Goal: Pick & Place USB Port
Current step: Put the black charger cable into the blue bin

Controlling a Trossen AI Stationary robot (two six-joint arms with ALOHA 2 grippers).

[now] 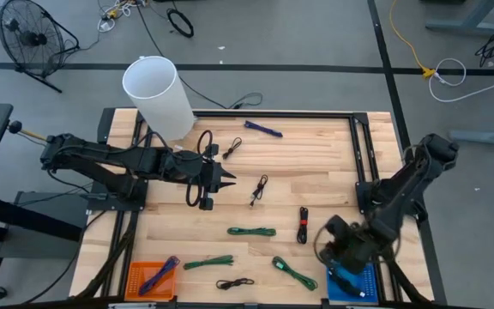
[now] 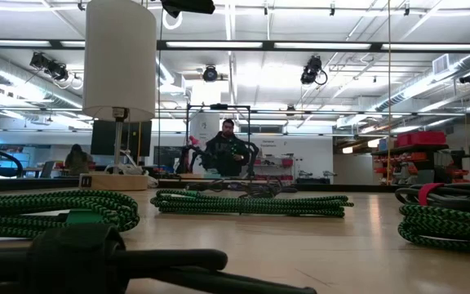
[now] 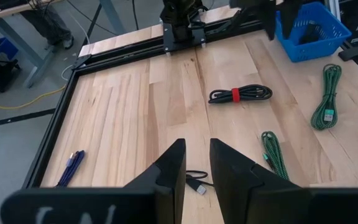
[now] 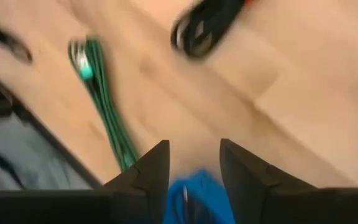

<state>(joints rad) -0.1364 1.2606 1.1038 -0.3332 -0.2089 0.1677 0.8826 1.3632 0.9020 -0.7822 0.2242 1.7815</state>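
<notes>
Several bundled USB cables lie flat on the wooden table (image 1: 316, 163): a black one with a red tie (image 1: 304, 225), green ones (image 1: 251, 231) (image 1: 294, 271) (image 1: 208, 263), black ones (image 1: 259, 189) (image 1: 234, 282) and a purple one (image 1: 262, 129). My right gripper (image 1: 334, 247) hangs open at the near right, beside the blue bin (image 1: 354, 283), pointing steeply down. A blurred blue patch (image 4: 191, 193) shows low between its fingers; it is the bin. My left gripper (image 1: 230, 180) hovers open above the table's middle, over a black cable (image 3: 196, 183).
An orange bin (image 1: 151, 279) with a purple cable stands at the near left corner. A white cylinder (image 1: 157, 94) stands at the far left. A black frame (image 1: 363, 154) runs along the table's edges. Bare wood lies at the far right. A person (image 2: 228, 147) stands in the room beyond.
</notes>
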